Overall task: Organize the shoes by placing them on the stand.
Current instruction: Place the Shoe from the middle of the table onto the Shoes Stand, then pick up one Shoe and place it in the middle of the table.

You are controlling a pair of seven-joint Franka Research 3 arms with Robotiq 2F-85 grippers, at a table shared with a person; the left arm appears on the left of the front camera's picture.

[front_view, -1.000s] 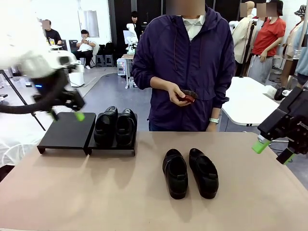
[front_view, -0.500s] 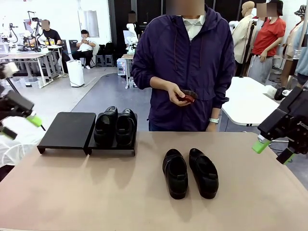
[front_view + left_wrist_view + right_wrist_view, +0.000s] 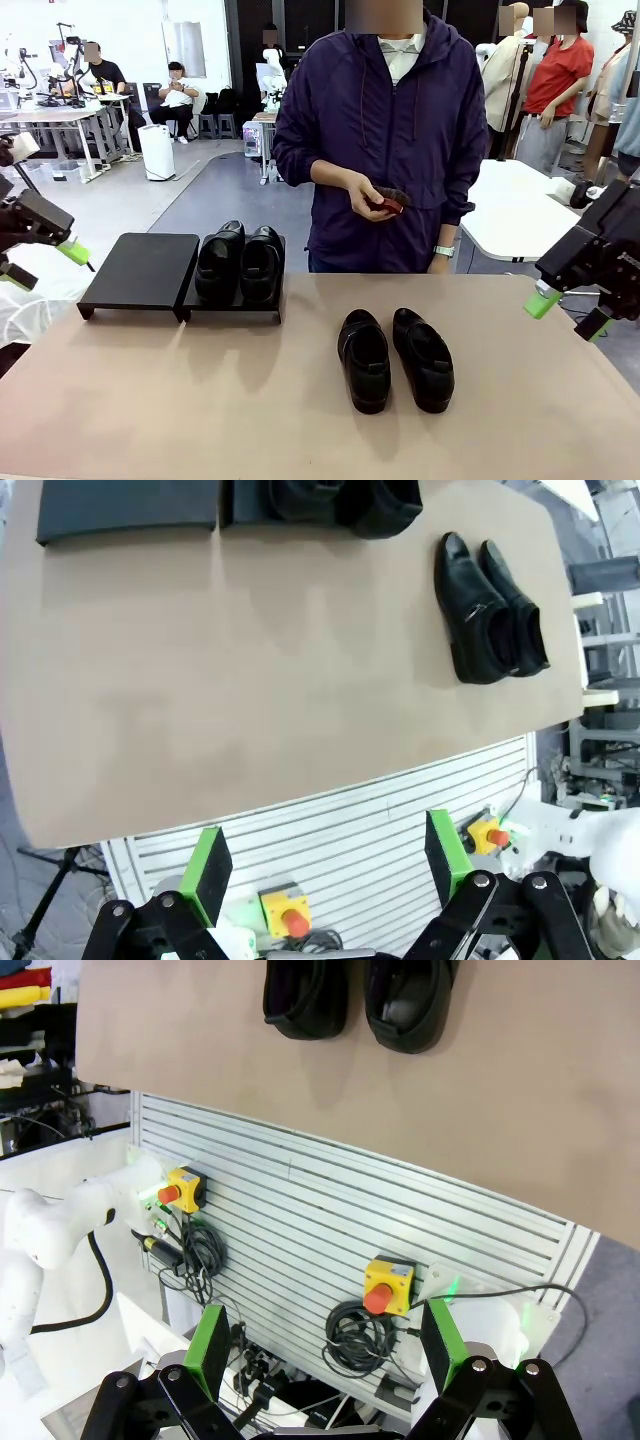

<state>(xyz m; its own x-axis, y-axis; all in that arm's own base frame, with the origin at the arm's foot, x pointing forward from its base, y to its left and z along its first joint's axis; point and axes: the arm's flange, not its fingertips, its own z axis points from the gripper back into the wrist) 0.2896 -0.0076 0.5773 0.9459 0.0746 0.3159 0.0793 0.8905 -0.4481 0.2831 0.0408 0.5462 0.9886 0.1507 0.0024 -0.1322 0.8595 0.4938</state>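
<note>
My left pincer hangs out past the table's left edge, left of the stand, jaws spread wide with nothing between them. My right pincer hangs off the table's right edge, just as wide and holding nothing. Both are outside the tabletop.

The stand sits at the far left of the table, close to the far edge. Its right platform carries two shoes side by side, just beside each other. Its left platform is a flat open top on my left pincer's side. The other two shoes lie side by side on the tabletop, right of the middle and well apart from the stand. Bare tabletop lies between this pair and the stand, and between the pair and the right edge. The whole near strip of the table is open from left to right.

A person stands at the far edge, behind the table, with a hand holding a small reddish-brown object well above the tabletop
</note>
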